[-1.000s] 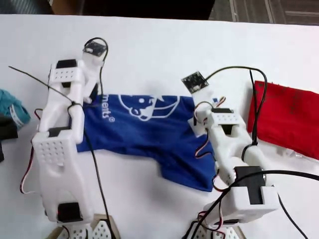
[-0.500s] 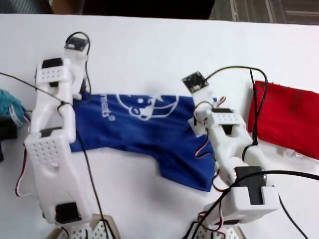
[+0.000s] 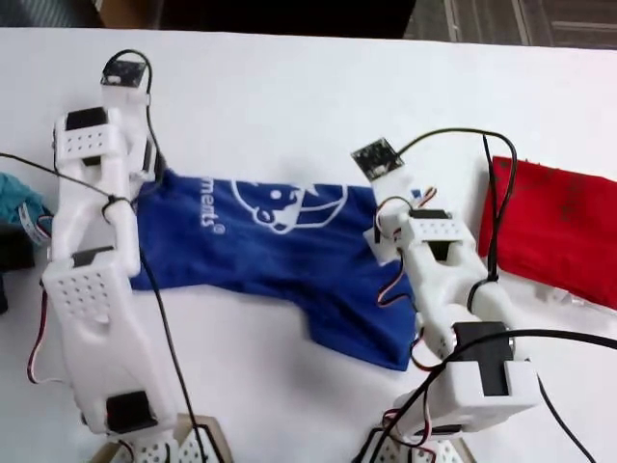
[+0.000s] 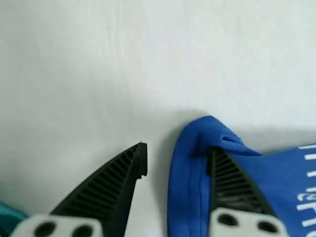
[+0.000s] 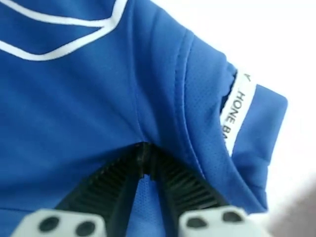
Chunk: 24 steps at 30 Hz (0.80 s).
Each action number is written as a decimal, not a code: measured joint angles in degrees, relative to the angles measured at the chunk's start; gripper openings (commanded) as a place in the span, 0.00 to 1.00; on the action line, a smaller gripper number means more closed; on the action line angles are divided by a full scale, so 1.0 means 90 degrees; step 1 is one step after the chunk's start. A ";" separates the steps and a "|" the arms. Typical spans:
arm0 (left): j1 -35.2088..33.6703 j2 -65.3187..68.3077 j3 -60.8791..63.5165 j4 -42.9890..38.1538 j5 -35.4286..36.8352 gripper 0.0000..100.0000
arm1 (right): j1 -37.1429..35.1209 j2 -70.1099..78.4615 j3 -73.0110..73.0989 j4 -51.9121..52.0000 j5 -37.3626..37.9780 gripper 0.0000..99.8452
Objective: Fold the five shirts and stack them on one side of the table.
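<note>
— Where is the blue shirt?
— On the white table (image 3: 289, 87) the blue shirt (image 3: 280, 256) lies spread out, a little crumpled, between the two arms. A red shirt (image 3: 559, 231) lies flat beyond its end at the right arm, apart from it.
— And the grippers?
— The left gripper (image 4: 177, 148) stands wide open at one corner of the blue shirt. The hem is draped over one finger and is not pinched. The right gripper (image 5: 146, 150) is closed tight on the cloth, near the white label (image 5: 237, 111).
</note>
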 measured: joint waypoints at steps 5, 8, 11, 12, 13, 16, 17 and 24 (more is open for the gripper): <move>0.0000 0.0127 -0.0049 0.0000 0.0000 0.21 | 0.0000 0.0000 0.0000 0.0000 0.0000 0.02; 0.0020 0.0420 -0.0147 -0.0088 0.0000 0.21 | 0.0000 0.0000 0.0000 0.0000 0.0000 0.02; 0.0029 0.0645 -0.0342 -0.0107 0.0000 0.14 | 0.0000 0.0000 0.0000 0.0000 0.0000 0.02; 0.0049 0.0723 -0.0440 -0.0107 0.0000 0.10 | 0.0000 0.0000 0.0000 0.0000 0.0000 0.02; 0.0078 0.0772 -0.0557 -0.0078 0.0010 0.05 | 0.0000 0.0000 0.0000 0.0000 0.0000 0.02; 0.0127 0.0879 -0.0899 0.0078 0.0010 0.03 | 0.0000 0.0000 0.0000 0.0000 0.0000 0.02; 0.0156 0.0928 -0.0996 0.0147 0.0010 0.02 | 0.0000 0.0000 0.0000 0.0000 0.0000 0.02; 0.0176 0.0947 -0.1231 0.0342 0.0010 0.03 | 0.0000 0.0010 -0.0020 0.0000 0.0000 0.02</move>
